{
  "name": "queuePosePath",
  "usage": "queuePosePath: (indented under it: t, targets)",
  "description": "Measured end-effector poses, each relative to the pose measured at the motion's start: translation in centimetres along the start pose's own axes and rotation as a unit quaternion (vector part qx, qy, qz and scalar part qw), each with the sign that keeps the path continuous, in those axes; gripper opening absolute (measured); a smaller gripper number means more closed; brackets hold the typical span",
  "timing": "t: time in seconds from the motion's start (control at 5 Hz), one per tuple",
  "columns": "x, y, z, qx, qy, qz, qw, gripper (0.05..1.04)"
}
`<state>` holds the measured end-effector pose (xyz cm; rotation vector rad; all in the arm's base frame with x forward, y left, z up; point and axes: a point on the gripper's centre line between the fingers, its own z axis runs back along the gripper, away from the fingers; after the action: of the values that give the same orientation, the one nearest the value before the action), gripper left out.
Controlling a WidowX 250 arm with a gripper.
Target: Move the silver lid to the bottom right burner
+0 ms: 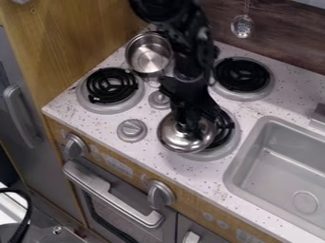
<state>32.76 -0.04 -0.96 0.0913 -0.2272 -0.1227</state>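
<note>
The black pincer (187,127) hangs over the round silver metal lid (177,142), hiding its middle; its grip I cannot tell. The lid, evenly round, partly covers the bottom right black coil burner (224,127).

no readable text, no legible labels or numbers
</note>
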Motion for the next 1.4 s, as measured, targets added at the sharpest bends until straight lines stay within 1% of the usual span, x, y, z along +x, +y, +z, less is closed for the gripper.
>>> queuePosePath:
  t: [0.2, 0.4, 0.6, 0.8, 1.0, 1.2, 1.4]
  targets:
    - [0.7, 0.2, -1.1, 0.023, 0.018, 0.017, 0.9994, 0.267]
    - [2.0, 0.7, -3.4, 0.020, 0.039, 0.054, 0.9976, 0.267]
    - [3.3, 1.7, -3.9, 0.010, 0.036, 0.086, 0.9956, 0.267]
    - [3.7, 1.9, -3.9, 0.008, 0.031, 0.079, 0.9964, 0.267]
    - [4.6, 1.5, -3.9, 0.001, 0.033, 0.088, 0.9956, 0.304]
    - [4.3, 1.1, -3.4, -0.009, 0.032, 0.104, 0.9941, 0.599]
    - [4.9, 1.3, 0.7, -0.029, 0.009, 0.106, 0.9939, 0.897]
